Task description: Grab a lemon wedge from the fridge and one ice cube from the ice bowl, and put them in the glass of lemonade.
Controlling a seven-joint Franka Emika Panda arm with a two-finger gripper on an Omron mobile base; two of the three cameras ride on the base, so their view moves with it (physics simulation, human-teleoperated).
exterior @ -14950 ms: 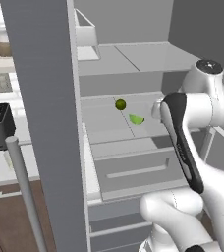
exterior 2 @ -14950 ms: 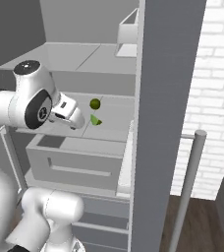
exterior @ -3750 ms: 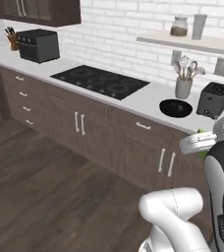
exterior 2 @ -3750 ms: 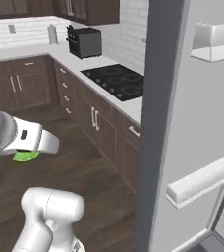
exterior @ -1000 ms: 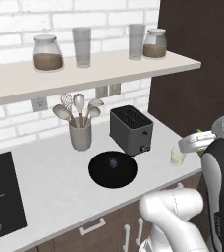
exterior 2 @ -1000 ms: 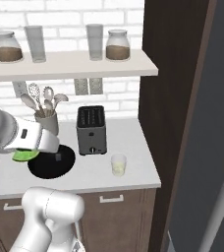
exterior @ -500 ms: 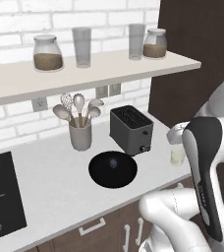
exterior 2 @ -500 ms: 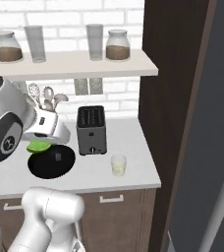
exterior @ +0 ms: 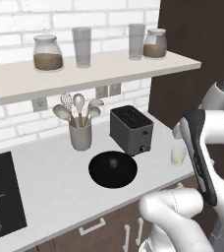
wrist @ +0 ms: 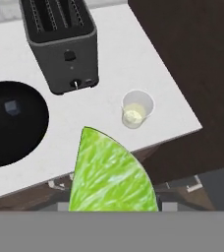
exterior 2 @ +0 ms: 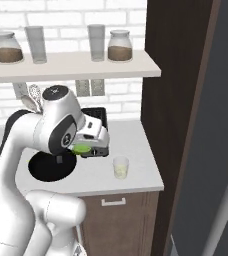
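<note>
In the hand view you see the lemon wedge (wrist: 113,177) large at the bottom centre, pinned in the gripper (wrist: 113,206), whose finger tips are hidden behind the slice; the claw is closed on it. In the right base view the same green slice (exterior 2: 80,148) shows at the end of the arm, left of centre, above the counter (exterior 2: 136,145) and up and to the left of the glass of lemonade (exterior 2: 120,167). In the hand view that glass (wrist: 136,109) stands right of centre on the white counter, well apart from the wedge. The ice bowl (wrist: 13,123) lies at the left edge of that view with the ice cube (wrist: 11,107) inside it, toward its upper part. In the left base view you find the bowl (exterior: 112,169) at the centre, the cube (exterior: 112,164) in its middle, the toaster (exterior: 130,129) just behind it, and the glass (exterior: 178,155) at the right, partly beside the arm. A utensil holder (exterior: 80,135) stands left of the toaster.
</note>
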